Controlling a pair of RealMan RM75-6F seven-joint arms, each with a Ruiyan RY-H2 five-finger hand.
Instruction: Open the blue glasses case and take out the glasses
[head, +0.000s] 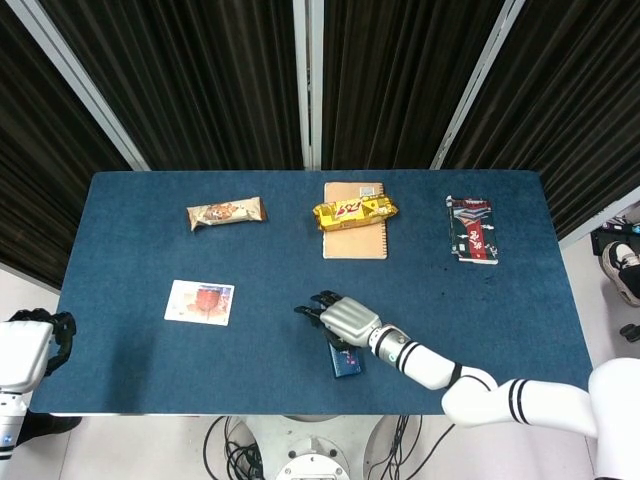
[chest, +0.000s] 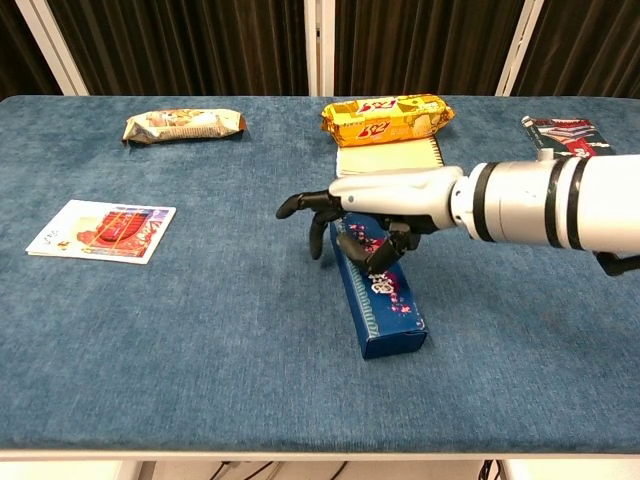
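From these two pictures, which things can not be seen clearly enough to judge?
- Blue glasses case: the right hand covers its far end in the chest view and most of it in the head view; grip and lid seam unclear.
- Glasses: not visible, case appears closed.
- Left hand: at the head view's left edge, finger pose unclear; absent from the chest view.
- Red-and-white packet: arm hides part of it in the chest view.

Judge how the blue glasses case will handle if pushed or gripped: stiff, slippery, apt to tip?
The blue glasses case looks boxy with sharp edges, so probably stiff. It lies flat on the fabric-covered table, so tipping seems unlikely. The right robot hand is over its far end.
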